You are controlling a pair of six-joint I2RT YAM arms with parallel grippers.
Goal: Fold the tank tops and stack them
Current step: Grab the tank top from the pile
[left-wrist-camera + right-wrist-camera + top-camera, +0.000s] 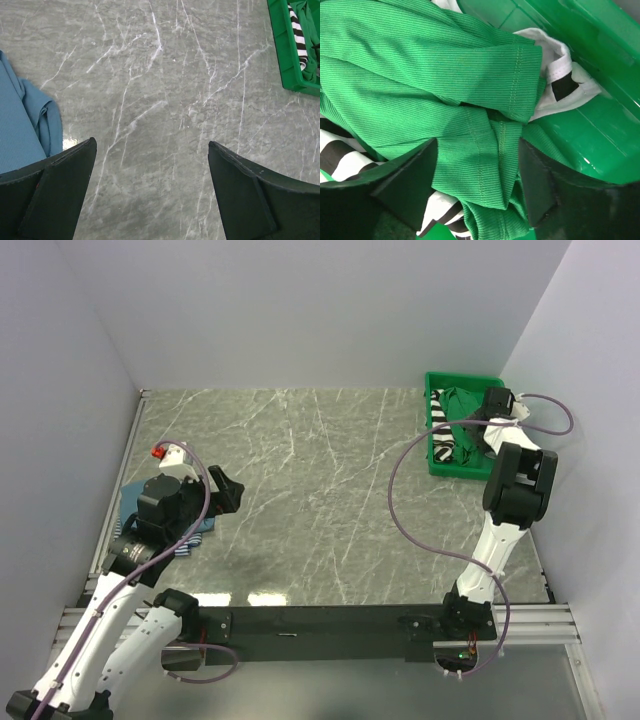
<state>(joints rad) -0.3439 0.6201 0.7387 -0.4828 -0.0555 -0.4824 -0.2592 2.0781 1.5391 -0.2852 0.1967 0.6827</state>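
A plain green tank top (pixel 420 60) lies crumpled on a black-and-white striped tank top (pixel 340 160) inside the green bin (pixel 590 145). My right gripper (pixel 477 145) is down in that bin (pixel 440 465), open, its fingers standing on either side of a fold of the green cloth. At the table's left edge a solid blue tank top (pixel 132 502) lies folded, with a blue-white striped one (pixel 197 530) showing under my left arm. My left gripper (pixel 151 142) hangs open over bare table, just right of the blue tank top (pixel 20 130), with nothing between its fingers.
The green bin (pixel 285 55) stands at the far right by the wall. White walls close the table on the left, back and right. A grey marbled tabletop (pixel 320 500) stretches between the two arms. A purple cable loops from the right arm over the table.
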